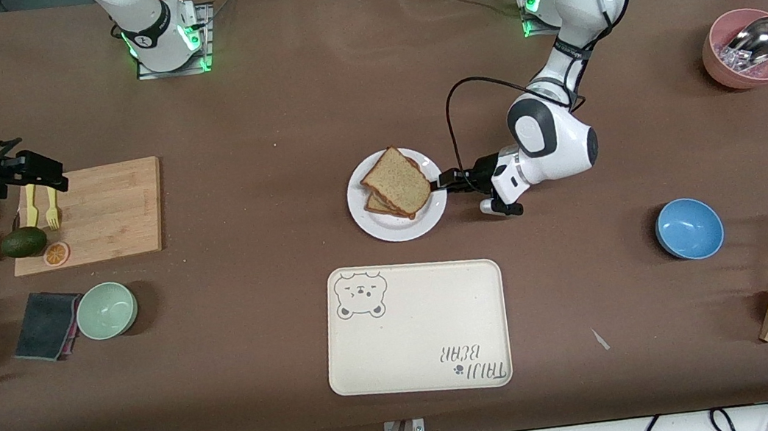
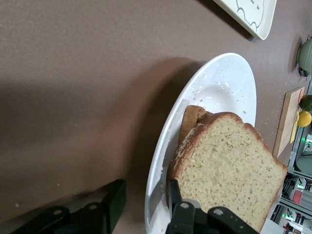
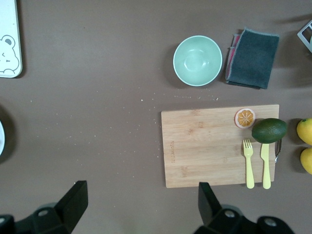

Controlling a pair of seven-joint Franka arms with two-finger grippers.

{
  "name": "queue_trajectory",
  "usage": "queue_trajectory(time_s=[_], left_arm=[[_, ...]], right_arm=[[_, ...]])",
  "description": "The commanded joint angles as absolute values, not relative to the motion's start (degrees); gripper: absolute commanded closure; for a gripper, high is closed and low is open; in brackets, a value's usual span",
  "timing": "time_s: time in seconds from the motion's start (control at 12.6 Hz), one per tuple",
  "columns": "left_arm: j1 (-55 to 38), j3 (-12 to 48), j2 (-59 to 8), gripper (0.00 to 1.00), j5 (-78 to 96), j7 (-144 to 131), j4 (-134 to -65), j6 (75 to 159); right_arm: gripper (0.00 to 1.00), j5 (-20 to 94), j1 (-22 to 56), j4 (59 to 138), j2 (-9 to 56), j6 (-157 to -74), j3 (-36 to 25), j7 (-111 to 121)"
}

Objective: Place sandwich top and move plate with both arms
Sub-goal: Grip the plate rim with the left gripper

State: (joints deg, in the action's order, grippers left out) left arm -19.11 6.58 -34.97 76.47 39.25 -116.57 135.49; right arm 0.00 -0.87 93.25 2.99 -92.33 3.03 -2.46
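Left claw (image 1: 440,183) straddles plate (image 1: 385,226) rim — fingers apart; right waits.

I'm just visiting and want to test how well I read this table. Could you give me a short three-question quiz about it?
1. True or false: the sandwich top lies on the plate.
2. Which gripper straddles the plate's rim: A) left gripper B) right gripper?
3. Fill in: the fork and knife lie on the wooden ____.

Key: 1 true. 2 A; one finger is outside the rim, and the right gripper waits open above the cutting board. 3 cutting board.
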Motion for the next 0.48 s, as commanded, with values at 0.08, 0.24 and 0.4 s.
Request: queue_trajectory(time_s=[0.08,0.24,0.4], left_arm=[[-20.1,6.2,-36.4,0.67,78.8,40.3,-116.0,135.8],[-20.0,6.2,-36.0,0.82,78.8,39.9,-116.0,135.5],[-20.0,6.2,-36.2,0.93,78.9,39.9,-116.0,135.5]], right_arm=[[0.00,0.2,-1.3,94.0,2.2,-92.5,3.3,-2.3],[0.00,0.2,-1.3,94.0,2.2,-92.5,3.3,-2.3],[0.00,0.2,-1.2,94.0,2.2,-92.5,3.3,-2.3]])
